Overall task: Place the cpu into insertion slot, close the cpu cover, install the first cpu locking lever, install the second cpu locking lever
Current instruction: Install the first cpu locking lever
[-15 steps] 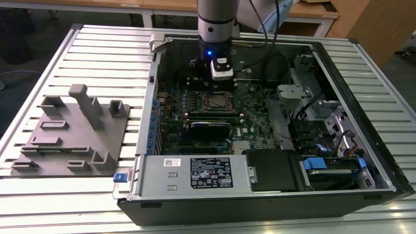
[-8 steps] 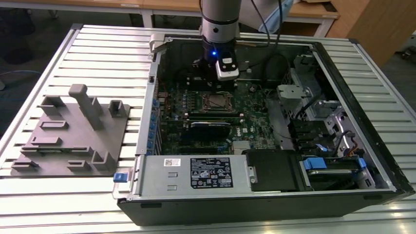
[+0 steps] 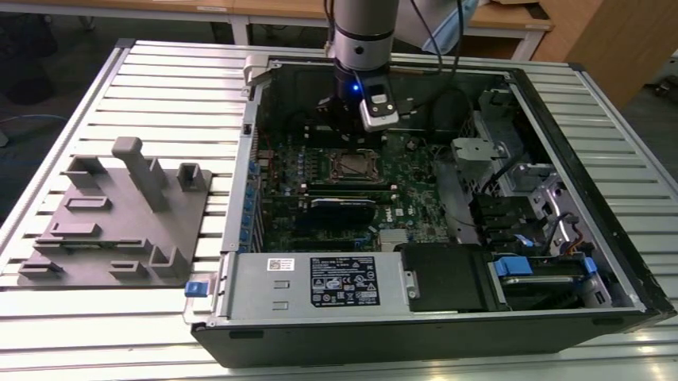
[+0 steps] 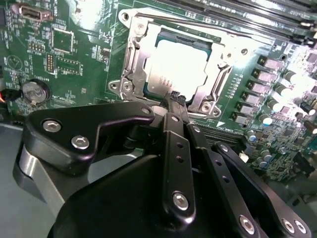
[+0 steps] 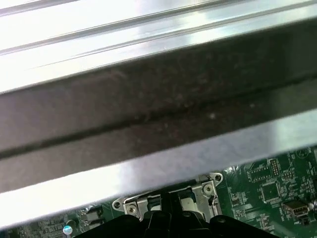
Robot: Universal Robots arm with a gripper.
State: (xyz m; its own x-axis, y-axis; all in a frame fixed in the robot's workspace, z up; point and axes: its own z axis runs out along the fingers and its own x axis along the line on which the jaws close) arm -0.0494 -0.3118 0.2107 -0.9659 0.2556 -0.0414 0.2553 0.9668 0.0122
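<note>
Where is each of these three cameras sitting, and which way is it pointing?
Exterior view: off the arm, above, looking down on the open computer case, the arm and gripper over the motherboard.
Second wrist view: on the arm, looking past the gripper at the cpu under the cpu cover.
First wrist view: on the arm, facing the case wall, the gripper at the picture's edge.
Shared: all show the gripper at the cpu cover.

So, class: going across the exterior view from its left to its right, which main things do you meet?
Grey fixture block → blue tab at the computer case's corner → the cpu seated in the insertion slot, the gripper just above → blue drive latch.
</note>
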